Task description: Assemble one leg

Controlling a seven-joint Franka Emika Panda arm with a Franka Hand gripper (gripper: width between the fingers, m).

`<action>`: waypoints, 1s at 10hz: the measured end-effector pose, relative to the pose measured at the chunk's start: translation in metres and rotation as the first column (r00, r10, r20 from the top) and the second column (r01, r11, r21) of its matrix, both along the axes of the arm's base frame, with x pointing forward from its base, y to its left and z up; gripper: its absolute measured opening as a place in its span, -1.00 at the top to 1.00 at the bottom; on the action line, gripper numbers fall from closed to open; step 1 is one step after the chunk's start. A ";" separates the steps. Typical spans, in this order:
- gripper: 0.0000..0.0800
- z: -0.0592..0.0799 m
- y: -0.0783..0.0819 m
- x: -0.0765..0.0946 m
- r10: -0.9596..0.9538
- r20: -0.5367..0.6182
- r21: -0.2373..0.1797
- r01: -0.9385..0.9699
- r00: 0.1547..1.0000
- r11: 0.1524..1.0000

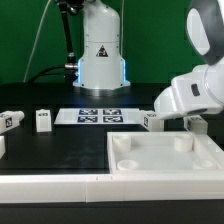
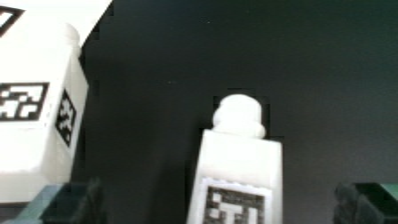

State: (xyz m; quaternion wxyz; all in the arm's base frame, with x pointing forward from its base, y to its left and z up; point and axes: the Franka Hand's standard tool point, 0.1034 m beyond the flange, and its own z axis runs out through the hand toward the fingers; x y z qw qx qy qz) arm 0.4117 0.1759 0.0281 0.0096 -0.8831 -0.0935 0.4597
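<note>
In the wrist view a white leg (image 2: 237, 160) lies on the black table, with a rounded peg at one end and a square marker tag on its upper face. My gripper (image 2: 214, 207) is open. Its dark fingers (image 2: 61, 205) stand on either side of the leg with a gap to each, not touching it. A second white tagged leg (image 2: 39, 100) lies close beside it. In the exterior view my gripper (image 1: 192, 124) is low at the table on the right, behind the tabletop. One leg (image 1: 152, 120) shows just to its left; the leg between the fingers shows below the hand.
A large flat white square tabletop (image 1: 165, 160) with round corner sockets lies in front of the gripper. Two more legs (image 1: 43, 120) (image 1: 10, 120) stand at the exterior view's left. The marker board (image 1: 88, 115) lies before the robot base. A white rail (image 1: 50, 187) runs along the front.
</note>
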 end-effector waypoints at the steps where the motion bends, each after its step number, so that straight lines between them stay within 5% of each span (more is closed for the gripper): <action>1: -0.62 -0.003 0.001 -0.001 0.005 -0.013 -0.002 -0.005 1.000 1.000; 10: -0.62 -0.018 0.007 -0.009 0.009 0.017 -0.006 -0.009 1.000 1.000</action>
